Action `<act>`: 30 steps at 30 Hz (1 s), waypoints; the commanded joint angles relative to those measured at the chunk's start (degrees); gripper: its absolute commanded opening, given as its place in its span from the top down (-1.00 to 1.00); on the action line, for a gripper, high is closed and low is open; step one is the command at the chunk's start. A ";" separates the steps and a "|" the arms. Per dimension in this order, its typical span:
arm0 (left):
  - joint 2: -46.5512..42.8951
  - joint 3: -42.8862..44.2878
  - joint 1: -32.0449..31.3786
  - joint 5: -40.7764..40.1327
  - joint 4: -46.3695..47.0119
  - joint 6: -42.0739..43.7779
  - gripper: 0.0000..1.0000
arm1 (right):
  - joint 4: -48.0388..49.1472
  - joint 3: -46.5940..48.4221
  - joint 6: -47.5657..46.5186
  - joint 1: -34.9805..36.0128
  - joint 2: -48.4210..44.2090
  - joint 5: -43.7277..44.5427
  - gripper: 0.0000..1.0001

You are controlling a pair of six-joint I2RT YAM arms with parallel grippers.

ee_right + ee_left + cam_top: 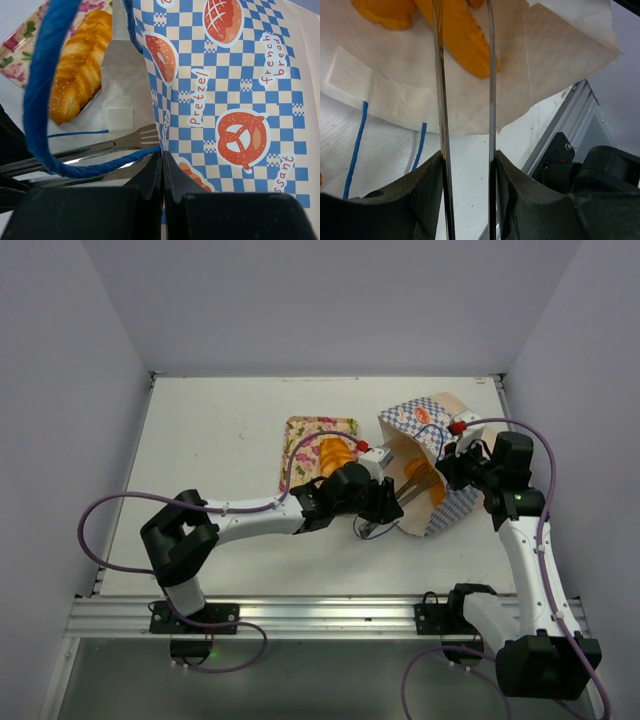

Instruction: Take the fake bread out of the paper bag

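At the paper bag [432,465] mouth, my right gripper [162,167] pinches its wall; my left gripper's [466,75] tongs, parted, straddle the fake bread [455,37]; next, close and withdraw.

Paper bag [240,100], checkered side, print reads: "Pretzel", "french bread"; at the lower right edge a cut-off word, possibly "croissant".

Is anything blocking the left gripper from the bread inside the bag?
Nothing visible does. The paper bag lies tipped with its mouth toward the left gripper, whose long tines already reach over the bag's inner paper to an orange bread piece. The right gripper pinches the bag's edge.
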 commanded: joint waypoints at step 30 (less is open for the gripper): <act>0.76 7.58 -2.07 -6.07 -6.64 0.22 0.07 | 1.25 -0.43 -1.04 -0.38 -0.41 -3.00 1.00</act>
